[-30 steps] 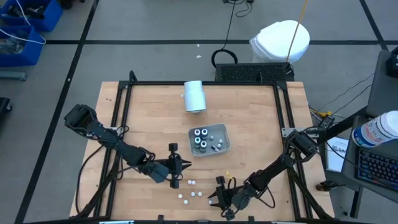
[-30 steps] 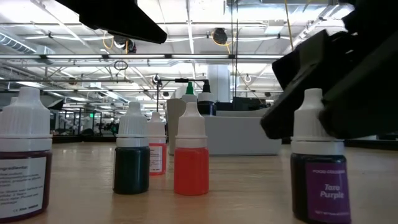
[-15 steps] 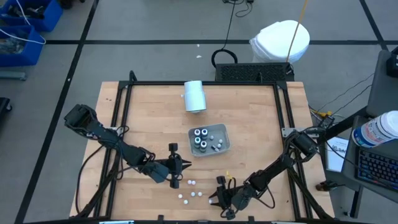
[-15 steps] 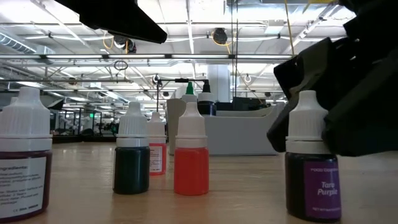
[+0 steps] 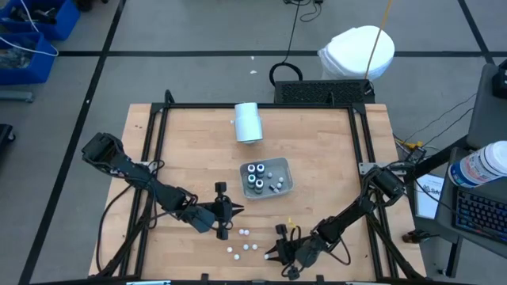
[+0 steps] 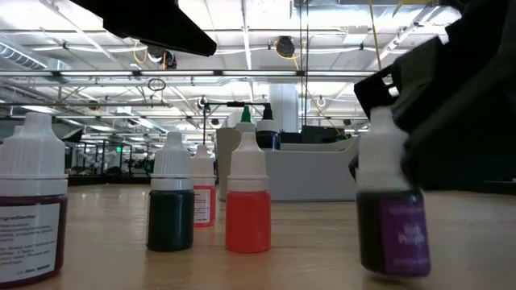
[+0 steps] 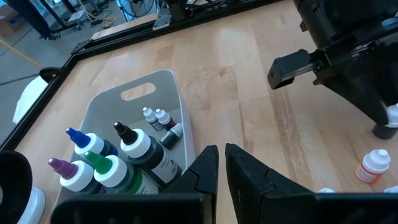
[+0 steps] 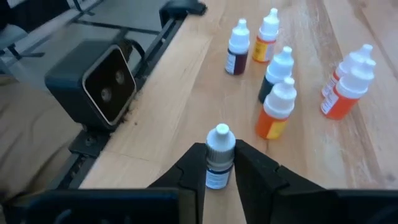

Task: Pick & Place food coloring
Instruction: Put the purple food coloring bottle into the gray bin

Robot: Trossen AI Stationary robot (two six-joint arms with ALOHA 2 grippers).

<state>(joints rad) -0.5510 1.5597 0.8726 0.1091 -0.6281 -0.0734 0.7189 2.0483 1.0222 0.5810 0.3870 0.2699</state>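
Now gripping a small purple bottle at the front of the table

Right now my right gripper [image 8: 219, 163] sits low near the front edge of the wooden table [image 5: 317, 142], and its two dark fingers are closed against the sides of a tiny food coloring bottle with a white cap and a dark purple body [image 8: 218, 163]. Seen level across the table, that same bottle [image 6: 391, 221] looks blurred and slightly tilted, with my dark gripper body just behind it.

Just beyond it, several more small white-capped food coloring bottles [image 8: 277, 109] stand upright on the bare wood in a loose cluster: orange, red and dark ones, none touching my fingers. A black camera block [image 8: 99, 84] sits at the table edge beside them.

My left gripper [image 7: 219, 163] waits near the middle of the front half of the table, its fingers nearly together and holding nothing. It faces the grey rectangular tray [image 7: 149, 87], which holds four larger dark bottles with pointed tops [image 7: 109, 165] and a few tiny whitish bottles [image 7: 160, 121]. A white cylinder [image 5: 248, 122] lies on its side toward the back of the table
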